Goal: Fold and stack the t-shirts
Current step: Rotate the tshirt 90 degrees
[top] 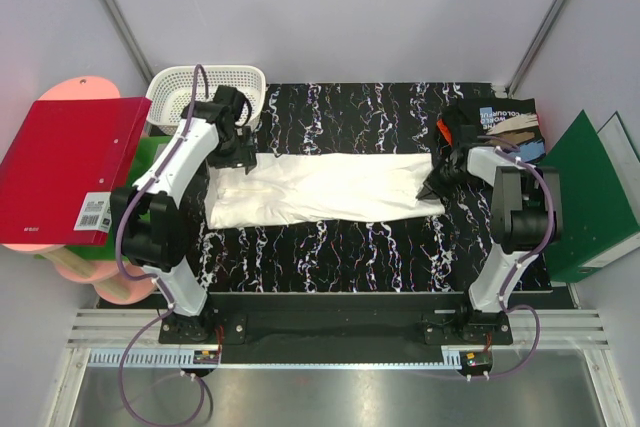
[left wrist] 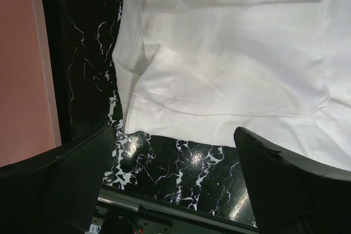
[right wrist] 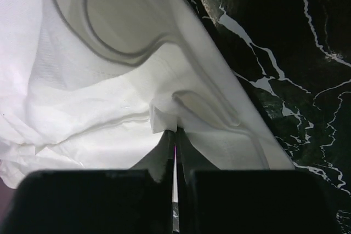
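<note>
White cotton t-shirt, folded into a long band, lay across the middle of the black white-veined bench, its ends reaching toward the left and right edges. The right claw was closed on a small tuck of cloth at the shirt's right end, the jaws meeting with only a thin bite of fabric between them. The left claw hovered wide open over the shirt's left end, holding nothing.

The main risk, as I judged it, lay in that shallow bite: a quick lift or a sideways tug could pull the fabric free. It was also impossible to tell how many layers the jaws had caught (perhaps only the top one), and a single layer would let the band unfold as it rose. With the left end unpinned, any pull from the right could drag the whole shirt along the bench instead of folding it. A black printed book sat at the far right corner, near enough for a carried end to snag it.
</note>
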